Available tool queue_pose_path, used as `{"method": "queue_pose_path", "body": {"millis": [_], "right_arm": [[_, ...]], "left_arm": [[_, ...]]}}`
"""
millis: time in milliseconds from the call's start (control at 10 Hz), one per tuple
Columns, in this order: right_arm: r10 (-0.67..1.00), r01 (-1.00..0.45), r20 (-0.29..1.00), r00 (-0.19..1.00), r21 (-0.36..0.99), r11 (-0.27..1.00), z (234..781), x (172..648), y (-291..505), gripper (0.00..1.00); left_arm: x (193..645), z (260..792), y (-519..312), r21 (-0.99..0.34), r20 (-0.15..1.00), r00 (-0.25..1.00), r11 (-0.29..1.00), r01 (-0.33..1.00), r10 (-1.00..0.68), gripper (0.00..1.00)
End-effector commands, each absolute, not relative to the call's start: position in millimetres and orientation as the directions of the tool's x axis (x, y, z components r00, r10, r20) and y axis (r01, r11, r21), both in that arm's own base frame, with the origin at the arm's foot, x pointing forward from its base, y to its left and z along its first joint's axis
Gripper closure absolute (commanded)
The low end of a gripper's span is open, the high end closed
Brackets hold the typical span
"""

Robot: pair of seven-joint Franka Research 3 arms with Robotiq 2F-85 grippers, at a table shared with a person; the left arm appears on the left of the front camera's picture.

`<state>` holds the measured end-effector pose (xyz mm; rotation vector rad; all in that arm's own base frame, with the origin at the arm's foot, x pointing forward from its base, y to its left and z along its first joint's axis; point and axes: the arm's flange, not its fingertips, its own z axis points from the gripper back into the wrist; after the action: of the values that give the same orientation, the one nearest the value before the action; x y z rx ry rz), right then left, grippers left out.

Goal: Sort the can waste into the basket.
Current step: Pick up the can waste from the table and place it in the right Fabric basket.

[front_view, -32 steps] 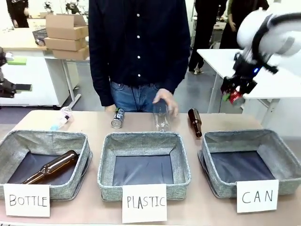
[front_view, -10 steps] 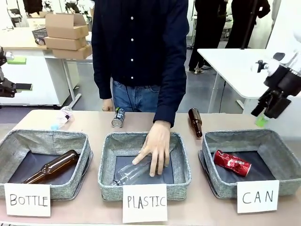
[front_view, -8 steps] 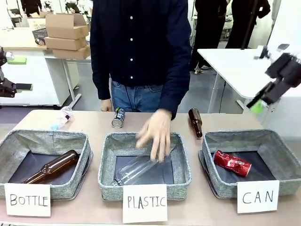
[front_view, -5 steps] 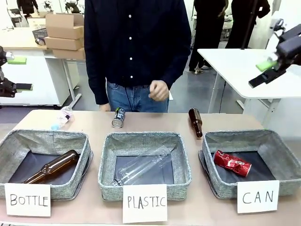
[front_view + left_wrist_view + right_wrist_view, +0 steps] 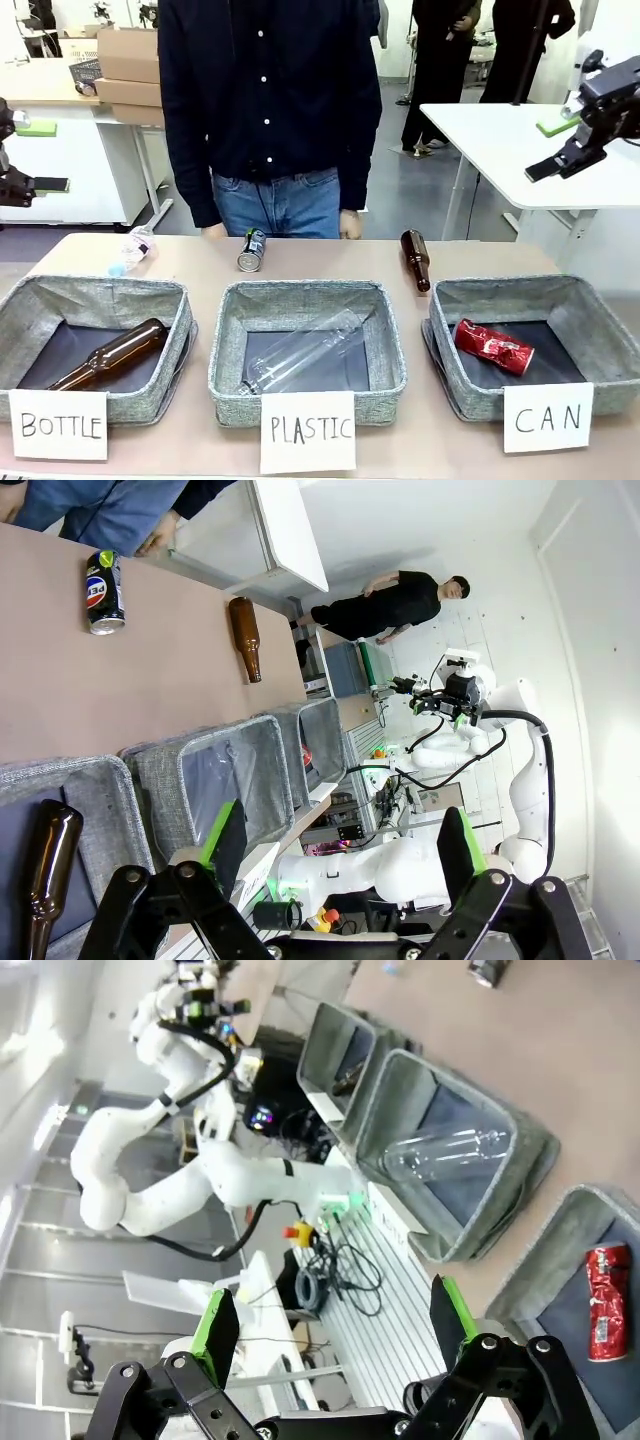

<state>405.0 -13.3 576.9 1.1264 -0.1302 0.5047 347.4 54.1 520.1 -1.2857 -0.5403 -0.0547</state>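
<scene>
Front view, red can point(image 5: 494, 347): it lies flat on the dark floor of the CAN basket point(image 5: 603, 322), so this one is sorted; its long side runs across, with the left end a bit farther back
Front view, black can point(image 5: 250, 250): it is on the table point(image 5: 180, 262) near the person, outside every basket, so it is not yet sorted; it seems to lie down with a silver end facing the robot
Front view, right gripper point(image 5: 548, 148): it is high up past the CAN basket, fingers wide apart, holding nothing, so I think it is free to fetch the black can
Left wrist view, left gripper point(image 5: 340, 845): fingers wide apart, nothing between them, well away from the cans
Left wrist view, black can point(image 5: 103, 590): on the table, its long side pointing from the person toward the baskets
Right wrist view, right gripper point(image 5: 335, 1328): wide and empty, looking down from above
Right wrist view, red can point(image 5: 605, 1302): on its side inside the CAN basket point(image 5: 545, 1250), at the end of the row
</scene>
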Motion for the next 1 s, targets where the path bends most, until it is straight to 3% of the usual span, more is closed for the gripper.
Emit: {"method": "queue_pose_path", "body": {"millis": [0, 900], "right_arm": [[0.344, -0.479, 0.368, 0.864, 0.813, 0.332, 576.4, 401.9, -18.8, 0.00], [0.344, -0.479, 0.368, 0.864, 0.813, 0.332, 576.4, 401.9, -18.8, 0.00]], "left_arm": [[348.7, 520.9, 52.2, -0.890, 0.432, 0.863, 0.279, 0.361, 0.262, 0.00], [348.7, 520.9, 52.2, -0.890, 0.432, 0.863, 0.279, 0.361, 0.262, 0.00]]}}
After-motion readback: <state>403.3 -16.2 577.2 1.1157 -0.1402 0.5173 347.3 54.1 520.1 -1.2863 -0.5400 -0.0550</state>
